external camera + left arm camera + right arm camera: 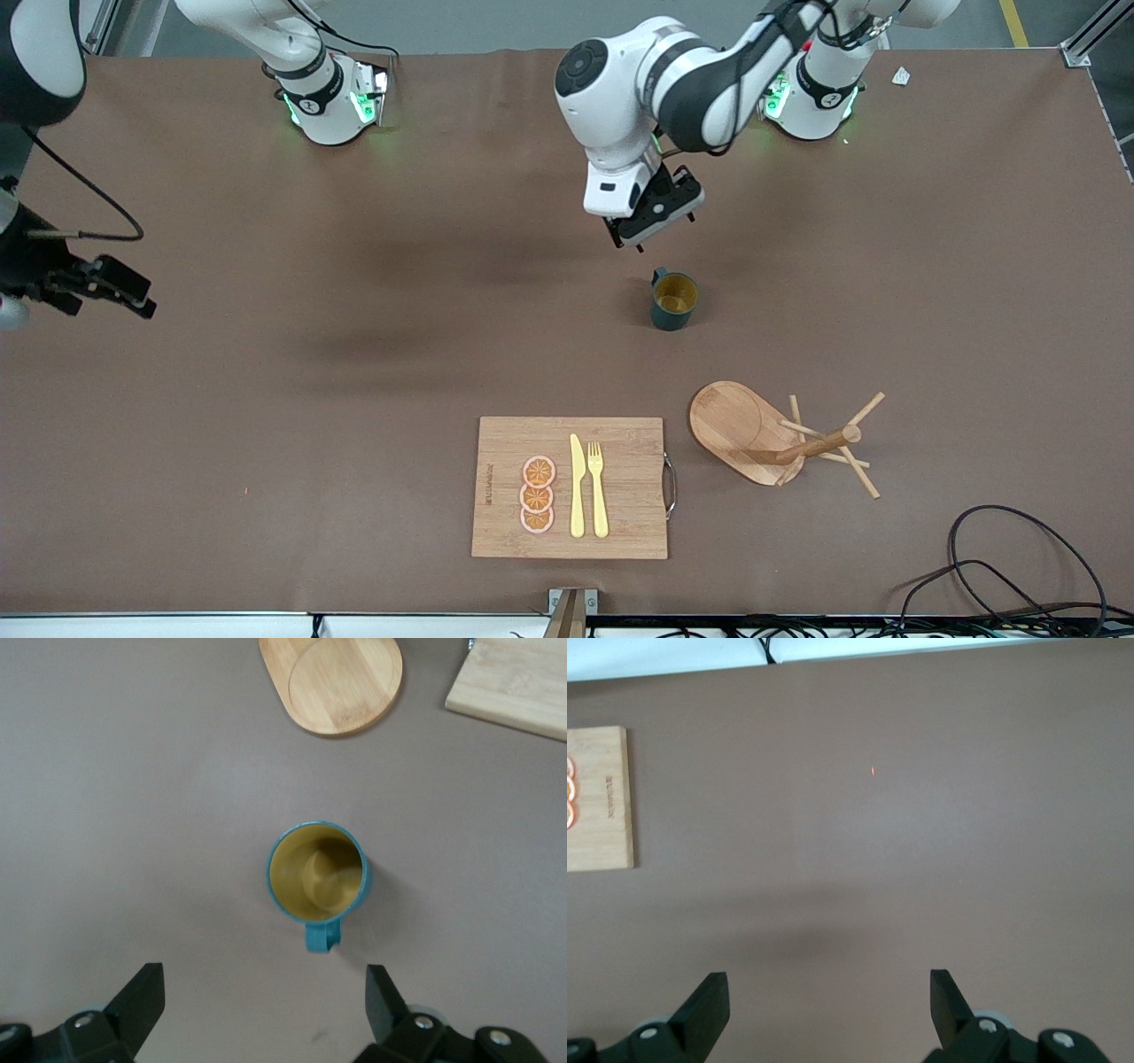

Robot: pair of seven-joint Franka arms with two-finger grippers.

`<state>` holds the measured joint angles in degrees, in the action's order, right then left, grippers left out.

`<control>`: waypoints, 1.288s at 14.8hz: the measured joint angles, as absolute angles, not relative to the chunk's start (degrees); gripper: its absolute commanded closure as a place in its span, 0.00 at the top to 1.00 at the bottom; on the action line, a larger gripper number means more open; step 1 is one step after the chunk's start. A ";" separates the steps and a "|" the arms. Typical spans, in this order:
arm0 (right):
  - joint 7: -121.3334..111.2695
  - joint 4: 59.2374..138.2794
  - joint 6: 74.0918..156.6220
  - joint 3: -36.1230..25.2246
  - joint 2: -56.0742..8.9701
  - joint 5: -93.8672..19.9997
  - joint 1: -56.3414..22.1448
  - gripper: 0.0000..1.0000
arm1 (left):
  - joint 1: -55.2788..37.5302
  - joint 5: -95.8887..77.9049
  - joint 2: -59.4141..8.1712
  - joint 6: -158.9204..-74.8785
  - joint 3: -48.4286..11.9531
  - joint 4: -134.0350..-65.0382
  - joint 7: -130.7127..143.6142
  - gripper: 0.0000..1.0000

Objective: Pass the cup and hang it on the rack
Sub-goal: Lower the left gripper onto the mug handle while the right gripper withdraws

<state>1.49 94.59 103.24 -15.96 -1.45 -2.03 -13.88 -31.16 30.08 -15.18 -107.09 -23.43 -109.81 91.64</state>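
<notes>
Teal outside, mustard inside, the cylindrical cup (pixel 674 301) stands upright on the brown table (pixel 266 399), farther from the camera than the wooden rack (pixel 780 439), which stands upright on its base. The left gripper (pixel 651 217) hangs well above the table near the cup, fingers wide apart, holding nothing. The right gripper (pixel 97 288) waits, spread and empty, over its end of the table.

Even, soft overhead light covers the brown table (pixel 266 399); broad, faint arm shadows smear across its middle. Green lamps glow at both arm bases. The cup (pixel 316 871) looks slightly soft in the left wrist view, casting a weak shadow. No strong glare.
</notes>
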 measured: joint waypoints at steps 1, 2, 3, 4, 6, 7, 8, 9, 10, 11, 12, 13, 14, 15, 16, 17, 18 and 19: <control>1.49 94.46 102.00 -15.95 -0.68 -1.98 -13.87 1.00 | -31.75 33.29 -15.19 -109.01 -23.97 -112.53 95.29 1.00; 1.51 93.99 100.58 -15.95 -0.16 -1.91 -13.67 1.00 | -32.04 36.59 -15.21 -110.78 -24.72 -115.16 99.05 1.00; 1.51 93.39 99.32 -15.95 0.11 -1.89 -13.18 1.00 | -32.16 39.71 -15.26 -112.17 -25.50 -117.53 103.07 1.00; 1.38 92.75 98.41 -15.96 0.24 -1.88 -12.61 1.00 | -32.25 42.64 -15.39 -113.35 -26.20 -119.74 107.07 1.00; 0.38 92.17 97.05 -15.96 0.25 -1.88 -11.96 1.00 | -32.55 49.53 -16.44 -114.69 -27.34 -123.14 115.57 1.00; 0.27 92.19 96.75 -15.95 0.23 -1.88 -11.89 1.00 | -32.97 53.73 -17.53 -114.88 -27.56 -124.42 120.42 1.00; 0.27 92.20 96.64 -15.92 0.21 -1.88 -11.88 1.00 | -33.46 58.30 -19.03 -115.02 -27.63 -125.42 125.79 1.00; 0.27 92.20 96.65 -15.90 0.19 -1.88 -11.88 1.00 | -33.85 62.58 -20.85 -115.11 -27.65 -125.97 131.07 1.00; 0.26 92.18 96.68 -15.84 0.20 -1.88 -11.88 1.00 | -34.07 66.66 -22.86 -115.14 -27.65 -126.21 135.75 1.00; 0.25 92.16 96.71 -15.70 0.20 -1.88 -11.88 1.00 | -34.13 70.32 -24.93 -115.14 -27.65 -126.24 139.48 0.99; 0.25 92.15 96.72 -15.46 0.20 -1.88 -11.88 1.00 | -34.11 73.46 -26.86 -115.13 -27.62 -126.22 142.40 0.92; 0.25 92.15 96.75 -15.22 0.19 -1.88 -11.89 1.00 | -34.11 75.97 -28.44 -115.12 -27.59 -126.20 144.54 0.83; 0.25 92.13 96.85 -15.04 0.19 -1.88 -11.89 1.00 | -34.11 77.51 -29.55 -115.11 -27.58 -126.05 145.91 0.75; 0.25 92.12 96.90 -14.94 0.20 -1.87 -11.89 1.00 | -34.11 78.20 -30.27 -115.10 -27.58 -125.62 146.58 0.68; 0.25 92.11 96.92 -14.90 0.20 -1.87 -11.89 1.00 | -34.10 78.50 -30.70 -115.10 -27.57 -124.66 146.72 0.62; 0.25 92.09 96.97 -14.90 0.20 -1.86 -11.89 1.00 | -34.10 78.53 -31.06 -115.10 -27.57 -123.21 146.71 0.58; 0.25 92.08 97.05 -14.90 0.20 -1.85 -11.89 1.00 | -34.10 78.53 -31.56 -115.11 -27.57 -121.44 146.70 0.56; 0.25 92.07 97.07 -14.90 0.20 -1.85 -11.89 1.00 | -34.10 78.53 -32.34 -115.11 -27.57 -119.64 146.62 0.55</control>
